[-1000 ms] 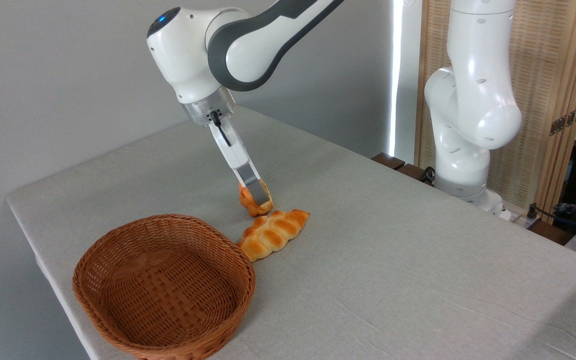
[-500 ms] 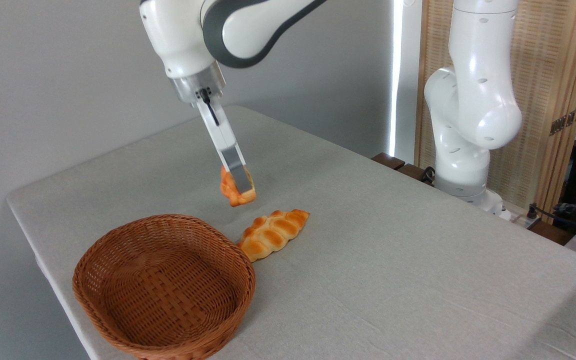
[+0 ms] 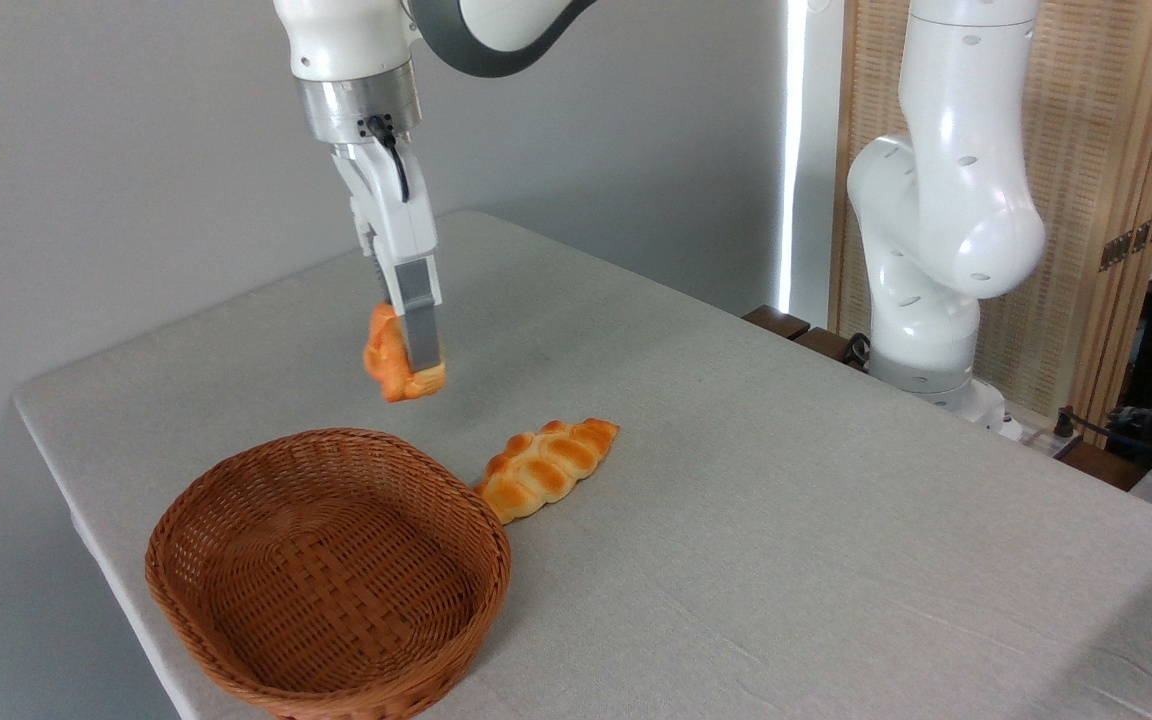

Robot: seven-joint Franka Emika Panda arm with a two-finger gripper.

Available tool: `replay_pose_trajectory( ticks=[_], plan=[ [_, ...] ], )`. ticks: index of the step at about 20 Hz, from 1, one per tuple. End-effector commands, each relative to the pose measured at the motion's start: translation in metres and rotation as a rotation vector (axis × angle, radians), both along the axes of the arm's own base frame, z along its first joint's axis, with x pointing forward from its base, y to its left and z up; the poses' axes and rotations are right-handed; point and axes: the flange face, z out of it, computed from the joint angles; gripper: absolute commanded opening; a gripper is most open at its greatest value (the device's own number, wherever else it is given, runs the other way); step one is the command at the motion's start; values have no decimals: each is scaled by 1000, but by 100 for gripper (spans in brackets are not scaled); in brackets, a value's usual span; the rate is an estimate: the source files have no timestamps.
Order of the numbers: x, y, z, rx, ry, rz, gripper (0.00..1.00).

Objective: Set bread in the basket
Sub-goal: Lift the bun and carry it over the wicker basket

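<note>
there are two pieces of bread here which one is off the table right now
The small round orange bun, clamped in the tool in the air beyond the basket. The long braided loaf lies flat on the table beside the basket's rim.

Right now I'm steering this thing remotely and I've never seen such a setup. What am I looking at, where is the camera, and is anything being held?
You have one view, from a fixed camera beside the table, looking down across it. The white and grey machine is a robot arm. Its base stands at the right and its gripper hangs from the top of the picture. The two jaws are shut on a small orange bun, held in the air above the cloth, just beyond the far rim of the basket. The brown wicker basket sits on the table near the front left corner and has nothing in it. Beside its right rim lies a longer braided loaf, flat on the cloth and untouched.
</note>
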Motion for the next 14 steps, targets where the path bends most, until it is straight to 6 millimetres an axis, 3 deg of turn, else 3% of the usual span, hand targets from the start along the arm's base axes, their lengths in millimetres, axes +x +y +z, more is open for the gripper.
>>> replay_pose_trajectory(
  ticks=[1, 4, 5, 8, 9, 11, 14],
  plan=[
    [20, 19, 7, -61, -77, 59, 59],
    [28, 20, 2, -63, -100, 69, 61],
    [33, 20, -1, -67, -122, 72, 71],
    [43, 18, -7, -76, -160, 90, 73],
    [47, 17, -10, -80, -172, 114, 85],
    [52, 15, -18, -84, -176, 155, 97],
    [54, 12, -28, -80, -158, 180, 100]
  ],
)
